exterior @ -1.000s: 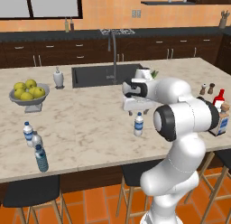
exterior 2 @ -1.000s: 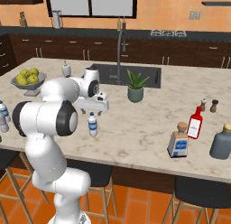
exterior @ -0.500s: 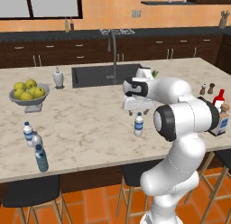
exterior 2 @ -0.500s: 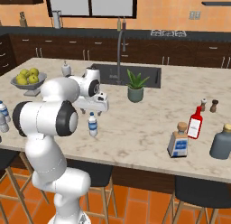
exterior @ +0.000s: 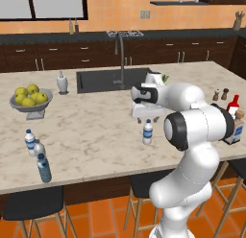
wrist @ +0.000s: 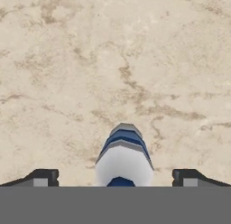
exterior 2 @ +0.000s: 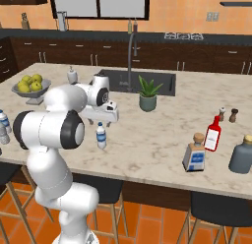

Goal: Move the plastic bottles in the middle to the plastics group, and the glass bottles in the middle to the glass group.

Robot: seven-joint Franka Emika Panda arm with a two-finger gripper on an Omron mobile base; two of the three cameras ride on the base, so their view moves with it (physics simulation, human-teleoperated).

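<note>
The gripper (wrist: 115, 178) hangs with its 2 fingers wide apart, 1 on each side above the blue-capped plastic bottle (exterior: 148, 132), probably so that it can descend around it.

Four plastic water bottles (exterior: 148, 132), one corked bottle (exterior 2: 194, 153), one red bottle (exterior 2: 212, 134).

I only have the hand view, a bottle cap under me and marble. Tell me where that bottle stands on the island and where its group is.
Observer: The water bottle stands upright mid-counter, on the near side of the sink.
Operator: Give me the jaws.
Observer: The gripper is open above it, not touching.
Operator: Now the group.
Observer: The plastics group stands near the counter's left front edge, in front of the fruit bowl.
</note>
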